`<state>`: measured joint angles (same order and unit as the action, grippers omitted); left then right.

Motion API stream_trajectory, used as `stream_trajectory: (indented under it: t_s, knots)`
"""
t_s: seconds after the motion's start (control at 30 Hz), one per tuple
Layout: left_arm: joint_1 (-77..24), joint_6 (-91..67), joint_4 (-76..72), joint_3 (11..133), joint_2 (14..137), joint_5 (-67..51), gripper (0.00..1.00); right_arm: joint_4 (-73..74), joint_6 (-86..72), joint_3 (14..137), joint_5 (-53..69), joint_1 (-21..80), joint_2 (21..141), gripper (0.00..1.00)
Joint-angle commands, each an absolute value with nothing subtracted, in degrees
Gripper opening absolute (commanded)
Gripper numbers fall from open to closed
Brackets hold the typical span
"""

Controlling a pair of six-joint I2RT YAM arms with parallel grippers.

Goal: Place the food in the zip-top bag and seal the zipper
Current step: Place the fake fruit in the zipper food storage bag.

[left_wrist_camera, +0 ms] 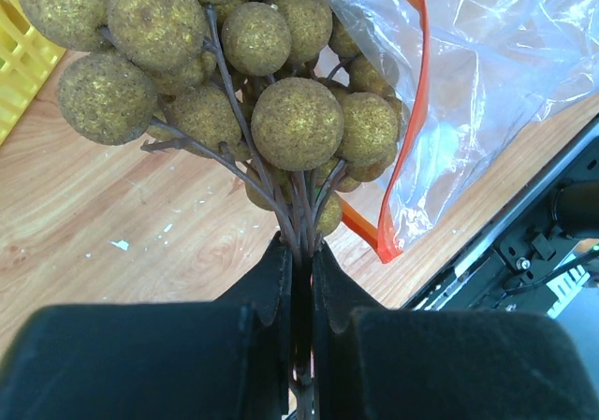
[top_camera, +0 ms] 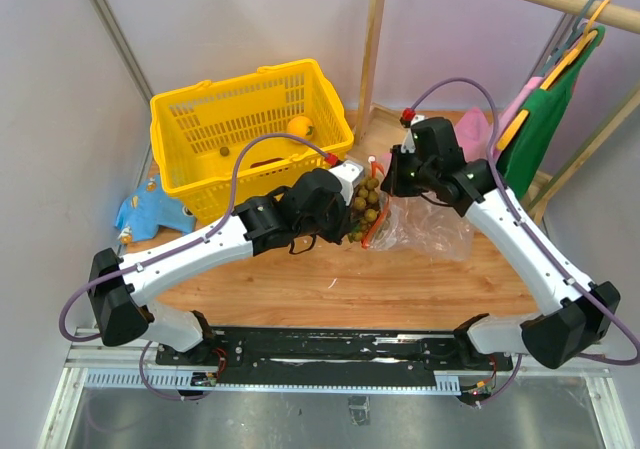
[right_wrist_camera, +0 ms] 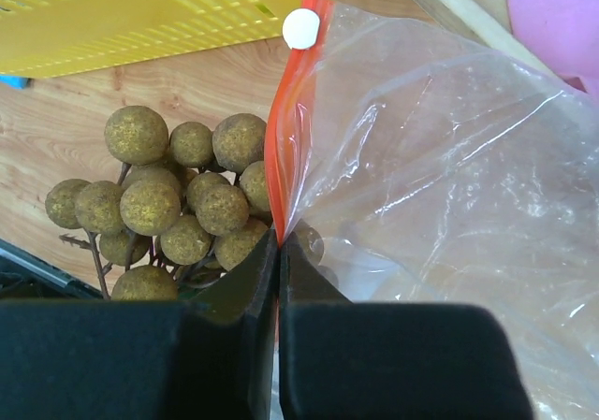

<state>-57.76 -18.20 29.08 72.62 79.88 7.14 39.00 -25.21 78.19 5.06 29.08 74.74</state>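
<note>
Where the arms meet: mid-table (top_camera: pixel 330 289), with the grapes right at the bag mouth.
Blue packet (top_camera: pixel 150 212): far left, not part of the job.
Basket (top_camera: pixel 200 99): back left. An orange fruit (top_camera: pixel 299 126) lies inside, so there's more food to bag after this bunch.
Left gripper (left_wrist_camera: pixel 299 252): pressed together on the grape stems, bunch out ahead of the fingers. My read is that the stem grip keeps the fingers clear of the mouth.
Grapes (left_wrist_camera: pixel 295 121): held up by the stems, touching the zipper edge. Most berries sit on the basket side of the strip. One or two look to be behind plastic, can't tell how far in.
Zipper (right_wrist_camera: pixel 285 149): red-orange strip, looks unsealed, running away from the right fingers. Slider (right_wrist_camera: pixel 300 29) is at the far end, so the mouth is free for loading.
Bag (right_wrist_camera: pixel 440 186): clear and crinkled, slumped on the table right of the bunch. No food visible deep inside.
Right gripper (right_wrist_camera: pixel 278 242): pinching the zipper strip. Likely there to hold the mouth up and stop the bag sliding as the bunch pushes in.
Risk: only one lip is held, so the other may fold across and block the berries.
Progress: early. First item is at the mouth, seal not started.
</note>
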Motion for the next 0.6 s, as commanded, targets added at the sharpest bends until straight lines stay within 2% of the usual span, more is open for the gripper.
stream_trajectory:
  t_s: [0.0,0.57]
  knots:
    - [-57.44,-16.21,25.44,72.55,78.66,4.51,0.00,38.85,-23.36,79.80,5.56,29.84,75.75,0.01]
    - [-56.09,-17.32,24.02,72.39,79.90,6.35,0.00,27.22,-18.86,77.28,23.71,33.78,75.96,0.01]
